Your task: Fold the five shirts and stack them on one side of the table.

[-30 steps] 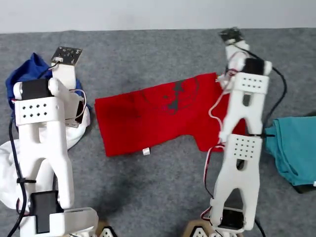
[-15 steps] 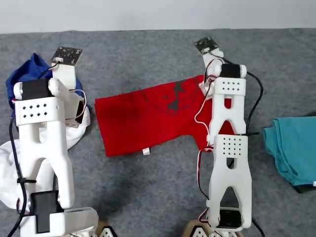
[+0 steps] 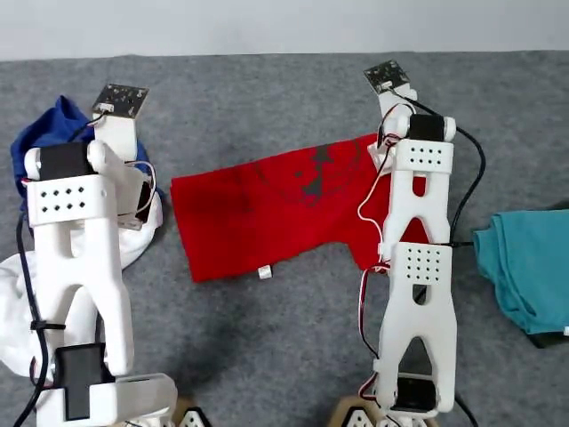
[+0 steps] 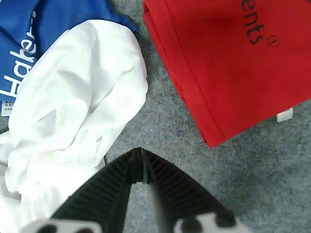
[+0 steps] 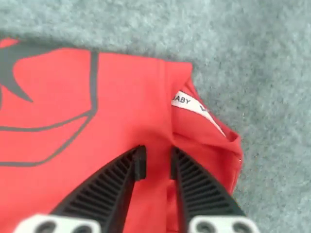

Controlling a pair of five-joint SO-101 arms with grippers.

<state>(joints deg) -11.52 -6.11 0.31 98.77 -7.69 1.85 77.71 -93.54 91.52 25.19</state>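
Observation:
A red shirt [image 3: 267, 209] with a dark print lies flat across the middle of the grey table. My right gripper [image 5: 156, 162] sits over its right end near the collar label [image 5: 187, 102]. Its fingers are a narrow gap apart, with red cloth [image 5: 73, 121] showing between them. My left gripper [image 4: 141, 153] is shut with nothing in it, above bare table between a crumpled white shirt [image 4: 77, 97] and the red shirt's left edge [image 4: 233, 63]. A blue shirt [image 3: 49, 129] lies bunched behind the white one [image 3: 13, 302]. A teal shirt [image 3: 529, 267] lies at the right edge.
The table [image 3: 267, 356] is covered in grey carpet-like fabric, with open room in front of and behind the red shirt. A small white tag [image 3: 263, 273] sticks out at the red shirt's front hem.
The right arm swung left over the red shirt's right end, then shifted slightly back to the right. The left arm and the shirts have not moved.

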